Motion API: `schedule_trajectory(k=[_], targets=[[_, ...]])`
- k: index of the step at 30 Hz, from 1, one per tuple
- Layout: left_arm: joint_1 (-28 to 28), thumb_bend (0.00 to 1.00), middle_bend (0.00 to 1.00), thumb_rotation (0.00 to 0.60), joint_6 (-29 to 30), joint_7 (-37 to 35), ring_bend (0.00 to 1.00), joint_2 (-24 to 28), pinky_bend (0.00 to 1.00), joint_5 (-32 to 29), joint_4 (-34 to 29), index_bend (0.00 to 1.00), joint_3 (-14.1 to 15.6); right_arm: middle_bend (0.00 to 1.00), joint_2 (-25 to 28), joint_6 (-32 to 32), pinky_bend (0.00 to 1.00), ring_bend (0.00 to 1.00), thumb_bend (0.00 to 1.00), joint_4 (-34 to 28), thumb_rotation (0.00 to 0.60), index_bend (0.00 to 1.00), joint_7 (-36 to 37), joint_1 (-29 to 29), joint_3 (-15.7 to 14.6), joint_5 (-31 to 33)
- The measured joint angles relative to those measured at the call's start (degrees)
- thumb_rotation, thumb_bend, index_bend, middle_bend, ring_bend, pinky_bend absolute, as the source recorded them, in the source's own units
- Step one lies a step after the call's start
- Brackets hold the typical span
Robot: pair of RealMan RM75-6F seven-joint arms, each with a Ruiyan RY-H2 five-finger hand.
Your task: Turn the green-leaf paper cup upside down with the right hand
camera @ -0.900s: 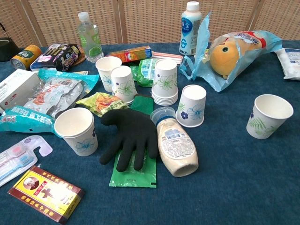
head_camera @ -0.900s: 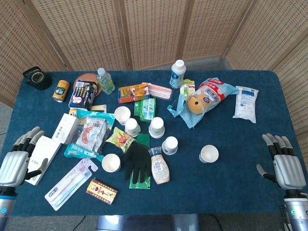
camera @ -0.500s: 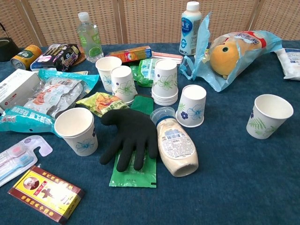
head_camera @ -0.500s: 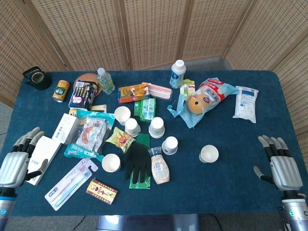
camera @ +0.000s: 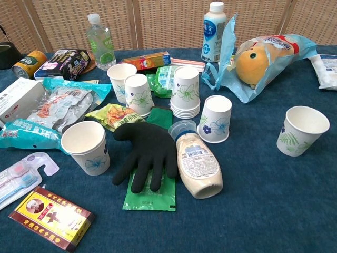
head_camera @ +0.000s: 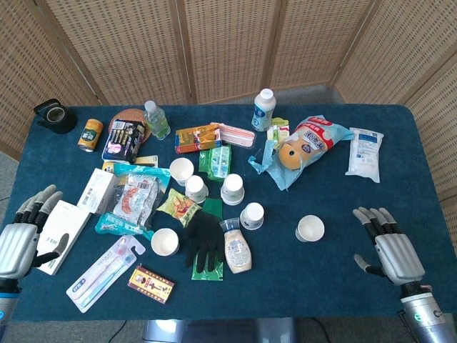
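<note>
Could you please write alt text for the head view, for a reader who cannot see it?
An upright green-leaf paper cup stands alone on a blue table, with the open right hand nearby, not touching it. The open left hand waits at the left edge beside a clutter of cups, packets and bottles.

Print shows on several packages but resolves nowhere into words that can be read with confidence. The label of the squeeze bottle [camera: 199, 167], lying well to the left of the right hand [head_camera: 392, 251], carries a barcode and fine print too small to read. The blue characters on the white bottle [camera: 215, 23] remain unresolved.
</note>
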Motion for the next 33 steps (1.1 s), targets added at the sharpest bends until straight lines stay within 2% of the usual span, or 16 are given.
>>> schedule_trajectory(k=[13, 24, 33], targets=[[-1.2, 0.46, 0.05, 0.600, -1.0, -0.5, 0.03, 0.2, 0.10, -0.9, 0.3, 0.04, -1.1, 0.00, -1.2, -7.5, 0.03, 0.00, 0.33, -5.7, 0.600, 0.00, -10.3, 5.0, 0.4, 1.9], [-1.5, 0.46, 0.05, 0.600, -1.5, -1.7, 0.03, -0.3, 0.10, -1.5, 1.7, 0.04, -1.2, 0.00, -4.6, -13.7, 0.03, 0.00, 0.33, -9.0, 0.600, 0.00, -20.1, 9.9, 1.9, 8.6], [-1.5, 0.46, 0.05, 0.600, -1.6, -2.1, 0.03, -0.5, 0.10, -2.1, 2.3, 0.04, -1.3, 0.00, -6.5, -16.2, 0.04, 0.00, 0.33, -9.0, 0.600, 0.00, -23.5, 13.1, 3.1, 13.4]])
